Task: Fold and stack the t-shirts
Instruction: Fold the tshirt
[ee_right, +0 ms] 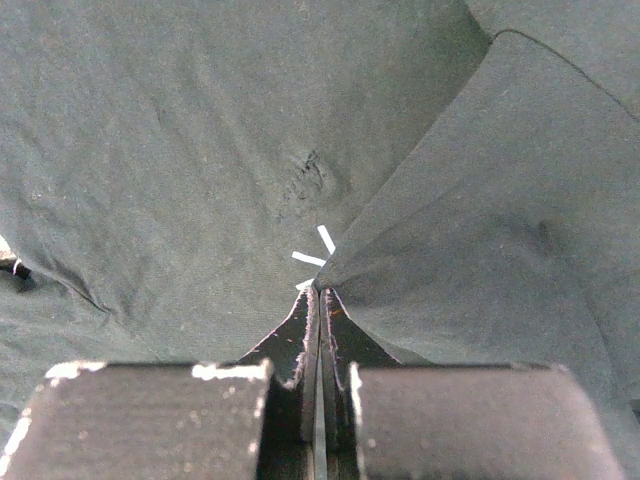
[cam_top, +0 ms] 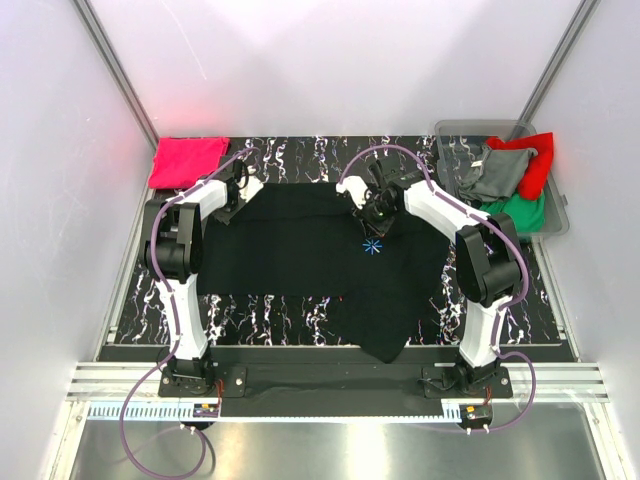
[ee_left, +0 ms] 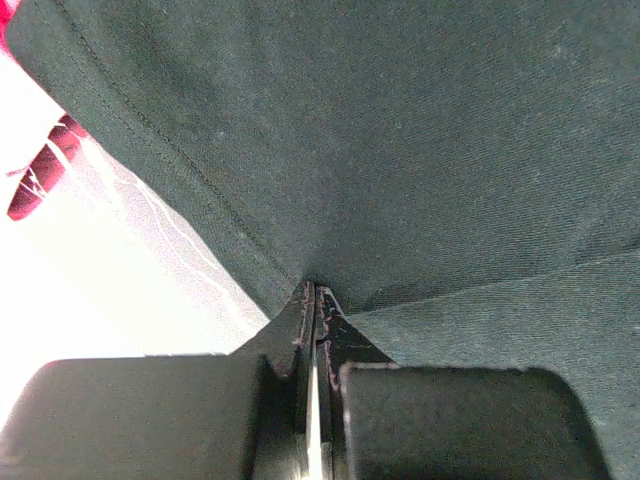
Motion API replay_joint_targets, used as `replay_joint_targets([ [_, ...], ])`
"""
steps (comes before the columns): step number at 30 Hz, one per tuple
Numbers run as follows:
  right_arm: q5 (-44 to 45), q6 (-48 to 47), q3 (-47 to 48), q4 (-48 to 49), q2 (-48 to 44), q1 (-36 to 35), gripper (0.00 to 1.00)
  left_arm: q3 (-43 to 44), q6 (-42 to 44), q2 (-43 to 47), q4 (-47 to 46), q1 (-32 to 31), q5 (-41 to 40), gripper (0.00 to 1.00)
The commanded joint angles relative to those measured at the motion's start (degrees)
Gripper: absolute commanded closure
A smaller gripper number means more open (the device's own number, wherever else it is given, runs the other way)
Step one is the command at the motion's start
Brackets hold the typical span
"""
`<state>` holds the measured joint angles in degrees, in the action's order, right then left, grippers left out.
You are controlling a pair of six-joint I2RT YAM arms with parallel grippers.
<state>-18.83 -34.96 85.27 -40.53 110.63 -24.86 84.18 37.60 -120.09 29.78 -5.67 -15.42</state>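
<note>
The black tee point(cam_top: 300, 260) lies spread across the middle of the table point(cam_top: 250, 305), one corner drooping over the near edge. Its blue mark point(cam_top: 373, 247) sits right of centre.

The left gripper point(ee_left: 315, 295) is at the tee's far-left edge, fingers pressed together on the cloth beside the stitched hem. A crease runs out from the tips. The right gripper point(ee_right: 318, 295) is just beyond the mark, at the far middle of the tee. Its fingers are also clamped together on a pinch of the fabric, which puckers into folds at the tips, with pale strokes of the mark showing just past them.

A pink tee point(cam_top: 187, 160) lies folded in the far-left corner of the table, near the left gripper but apart from the black tee. A clear bin point(cam_top: 480, 125) stands at the far right. It holds a grey tee point(cam_top: 500, 175), a red tee point(cam_top: 530, 160) at its right side and a green tee point(cam_top: 520, 210) at its near end.
</note>
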Motion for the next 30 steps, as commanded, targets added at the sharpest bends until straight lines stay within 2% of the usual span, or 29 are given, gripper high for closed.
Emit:
replay_joint_targets([
  [1,0.90,1.47,2.97,-1.57,-1.56,-1.06,1.00,0.54,-0.69,-0.14,-0.60,0.22,1.36,1.00],
  [6,0.81,2.70,3.06,-2.09,-0.94,-2.12,0.99,0.63,-0.95,-0.49,-0.78,0.22,1.36,1.00],
  [8,0.46,3.40,2.97,-2.09,-0.59,-2.73,0.94,0.55,-0.87,-0.49,-0.86,0.22,1.36,1.00],
  [10,-0.06,4.72,3.32,-2.09,-0.24,-3.17,0.92,0.46,-0.87,-0.41,-0.78,0.22,1.27,1.00],
  [12,-0.51,7.34,4.71,-1.40,0.55,-4.14,0.72,0.46,-0.87,-0.32,-0.86,0.40,1.27,1.00],
  [14,-0.95,9.02,7.08,-1.39,1.51,-4.67,0.62,0.46,-1.04,-0.32,-0.86,0.49,1.18,1.00],
  [16,-0.42,8.86,8.41,-1.30,1.70,-4.93,0.59,0.54,-1.13,-0.14,-0.78,0.49,1.01,1.00],
  [19,4.22,6.32,8.77,-1.30,0.21,-4.85,0.58,0.46,-0.95,0.21,-0.78,0.49,0.83,1.00],
  [24,6.44,1.49,-0.79,-0.25,-5.94,-1.34,0.61,0.19,-0.96,0.74,-0.78,0.40,0.66,1.00],
  [26,6.09,-0.89,-5.35,-0.25,-7.26,2.51,0.65,-0.16,-0.69,0.91,-0.78,0.22,0.39,1.00],
  [30,2.93,-1.25,-7.67,-1.21,-7.53,10.52,0.67,-0.51,-0.25,0.91,-0.78,0.22,-0.22,1.00],
])
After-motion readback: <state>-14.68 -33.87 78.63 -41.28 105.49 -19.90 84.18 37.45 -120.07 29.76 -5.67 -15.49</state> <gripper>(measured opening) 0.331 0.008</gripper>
